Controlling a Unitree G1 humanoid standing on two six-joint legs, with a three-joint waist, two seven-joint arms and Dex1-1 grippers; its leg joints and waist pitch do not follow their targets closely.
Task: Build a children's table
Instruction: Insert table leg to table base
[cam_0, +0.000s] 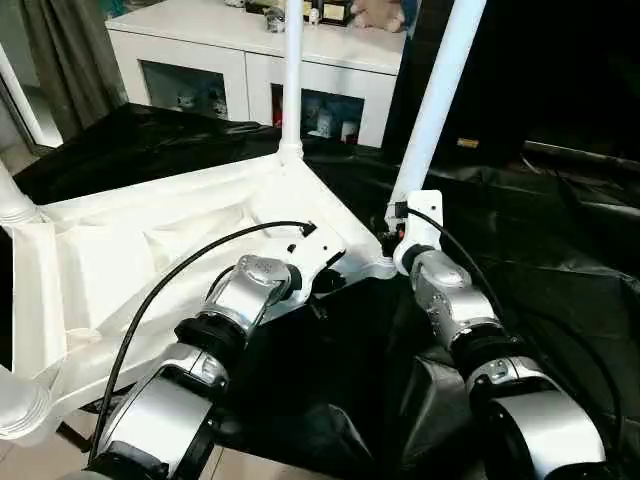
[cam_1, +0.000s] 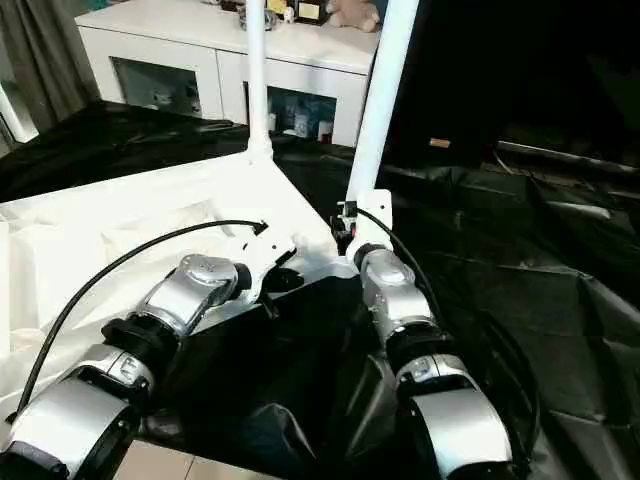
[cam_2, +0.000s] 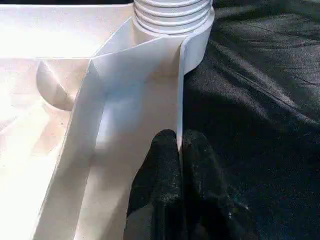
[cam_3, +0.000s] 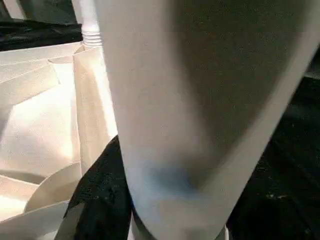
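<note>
The children's table lies upside down on a black cloth, its white tabletop (cam_0: 130, 260) showing its ribbed underside. One white leg (cam_0: 292, 80) stands upright in the far corner socket. Two more leg ends (cam_0: 15, 205) (cam_0: 20, 405) show at the left edge. My left gripper (cam_2: 179, 142) is shut on the tabletop's thin rim wall (cam_2: 179, 90) near the right corner. My right gripper (cam_0: 400, 235) is shut on a fourth leg (cam_0: 435, 100), which leans slightly right above that corner socket. Whether its foot sits in the socket is hidden.
A white glass-doored cabinet (cam_0: 250, 55) stands behind the table, with small items on top. The black cloth (cam_0: 560, 250) covers the work surface to the right and front. A dark panel (cam_0: 530, 70) rises at the back right, and a curtain (cam_0: 70, 50) hangs at the back left.
</note>
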